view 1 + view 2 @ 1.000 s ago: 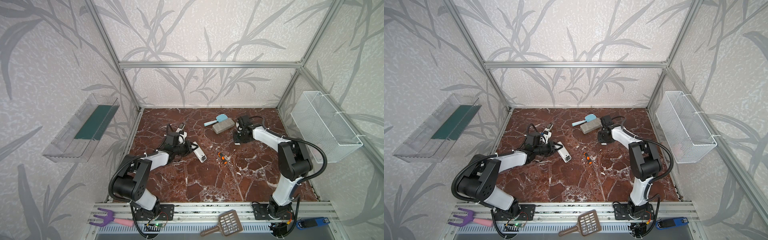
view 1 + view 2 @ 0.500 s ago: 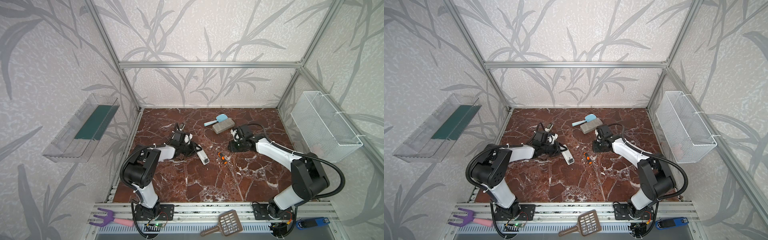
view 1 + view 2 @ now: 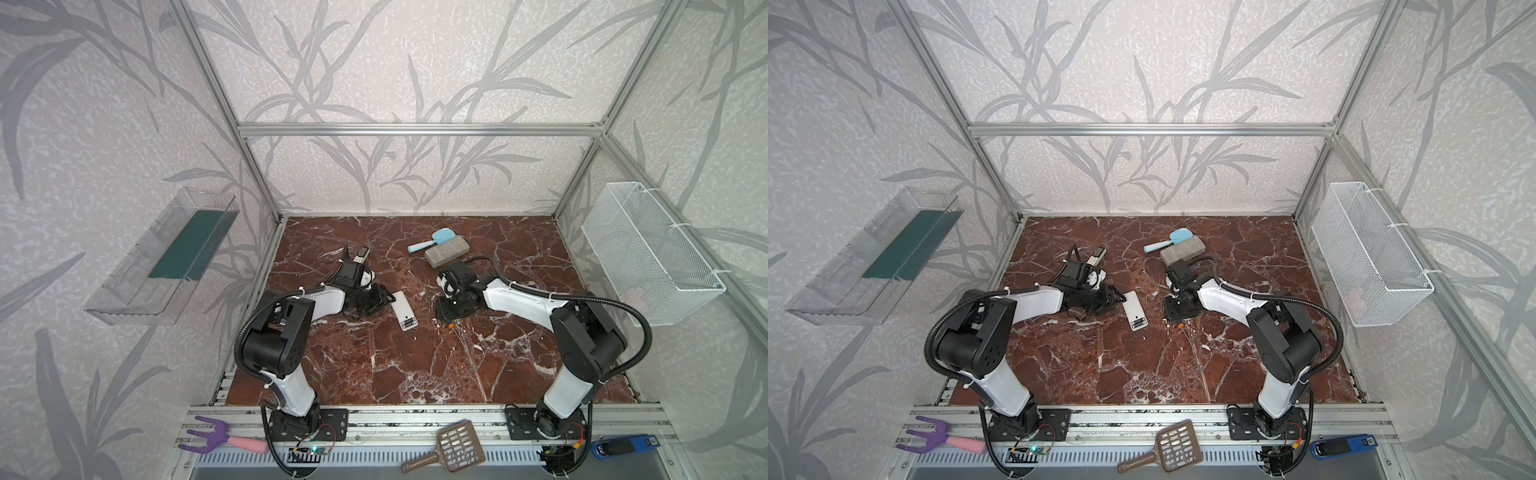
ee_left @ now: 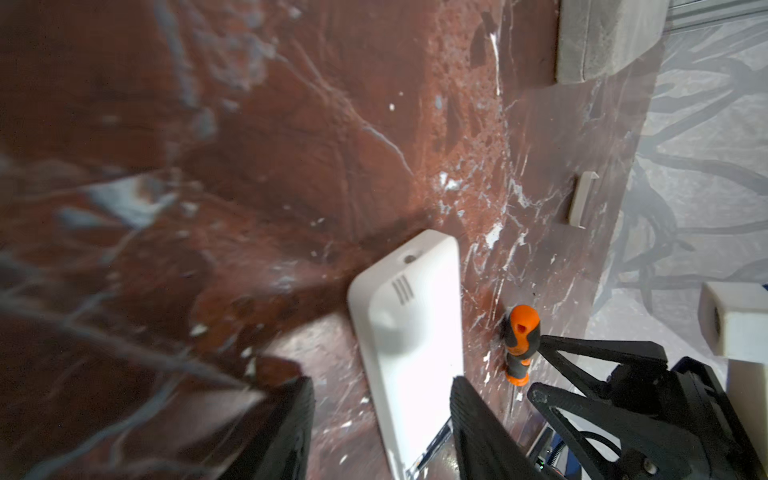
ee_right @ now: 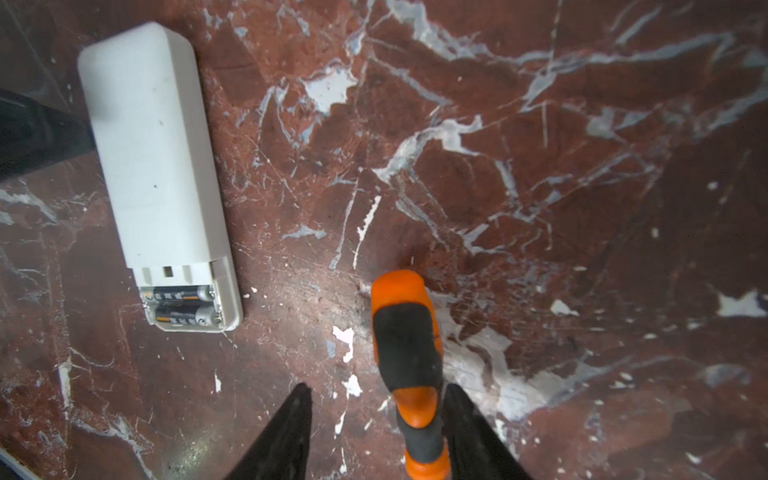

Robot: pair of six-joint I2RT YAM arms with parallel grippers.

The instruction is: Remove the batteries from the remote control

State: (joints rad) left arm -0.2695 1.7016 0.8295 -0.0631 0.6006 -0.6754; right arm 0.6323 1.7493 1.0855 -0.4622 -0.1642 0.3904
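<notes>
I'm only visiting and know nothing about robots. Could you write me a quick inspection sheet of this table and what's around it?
Surface: red-brown marbled tabletop with white flecks.
Job's things: white remote lying back up with its cover off; two dark batteries still inside.
Clutter: orange-handled screwdriver, grey block, light-blue handled tool.
Grippers: left gripper open, beside the remote's end; right gripper open, with the screwdriver between its jaws.
Cables: black hoses loop over both arms.
Surroundings: wire basket and clear tray on the side walls; brown scoop on the front rail.
</notes>
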